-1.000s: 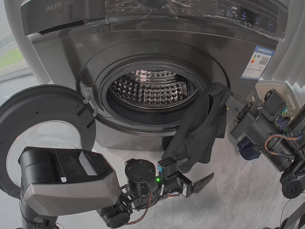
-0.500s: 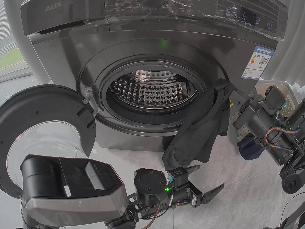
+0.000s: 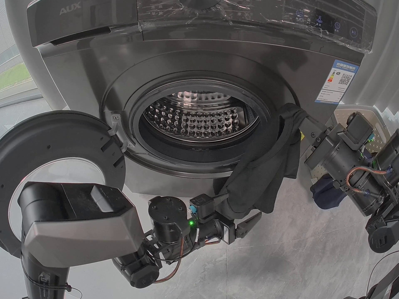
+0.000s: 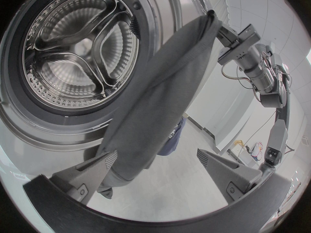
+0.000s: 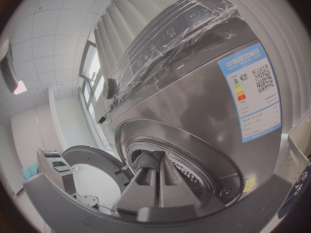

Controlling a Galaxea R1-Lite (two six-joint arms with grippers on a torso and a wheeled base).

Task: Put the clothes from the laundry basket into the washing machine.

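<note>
dark grey cloth garment (image 3: 266, 167) hangs from right gripper (image 5: 158, 169), clamped on its top, before open steel drum (image 3: 199, 117) of grey washing machine. left gripper (image 4: 155, 157) spread wide astride lower end. nothing loaded yet; blue garment (image 3: 326, 194) waits by white laundry basket (image 3: 380, 133).

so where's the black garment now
Head view: black garment hangs from the right gripper, right of the drum opening, its hem at the left gripper.

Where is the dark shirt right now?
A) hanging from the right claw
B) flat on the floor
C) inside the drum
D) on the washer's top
A: the right gripper is shut on the dark shirt, which dangles outside the drum.
</note>
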